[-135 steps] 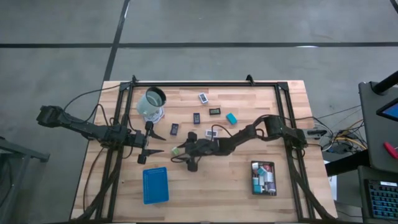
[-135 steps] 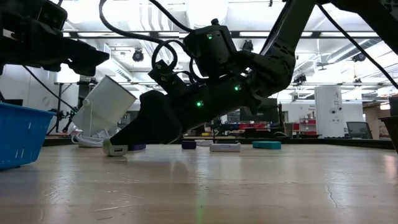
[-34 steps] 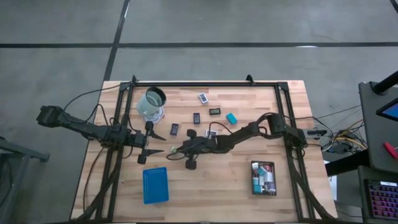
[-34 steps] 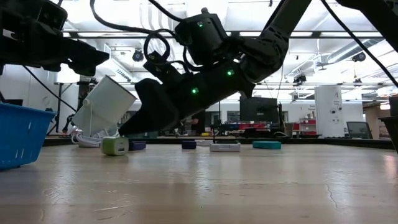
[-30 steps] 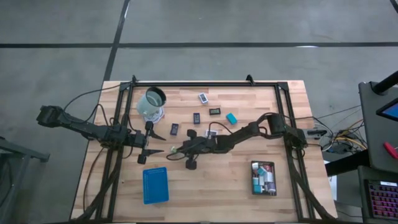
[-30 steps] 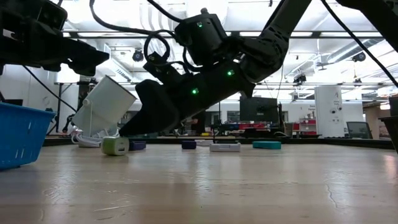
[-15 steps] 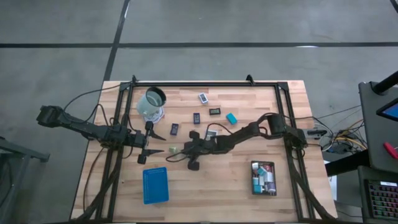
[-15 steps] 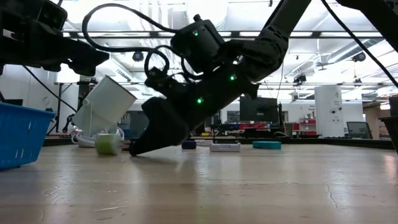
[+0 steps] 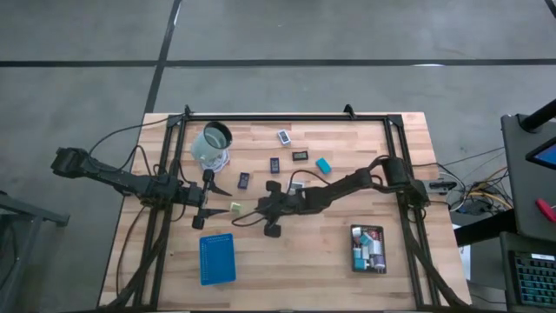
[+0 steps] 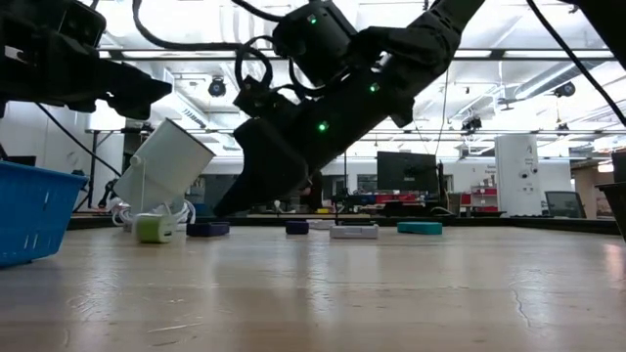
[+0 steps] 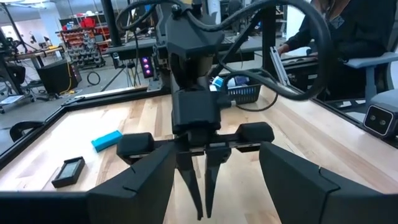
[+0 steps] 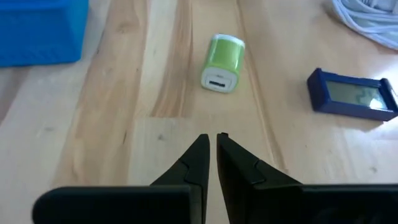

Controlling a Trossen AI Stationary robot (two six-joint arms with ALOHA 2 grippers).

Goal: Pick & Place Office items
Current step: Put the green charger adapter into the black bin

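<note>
Right hand (image 12: 210, 140), fingers together and empty, raised above the wooden bench (image 9: 347, 252). The small green-and-white block (image 12: 222, 61) lies just ahead of its fingertips, untouched, between it and the left hand (image 9: 224, 199), whose fingers stand apart.

Bare tabletop (image 12: 112, 124) lies between the closed right hand (image 12: 210, 142) and the green block (image 12: 223, 62). The dark blue rectangle (image 12: 352, 93) flanks it on one side, the blue tray (image 12: 37, 31) on the other; the open left hand (image 9: 223, 199) sits just beside.
</note>
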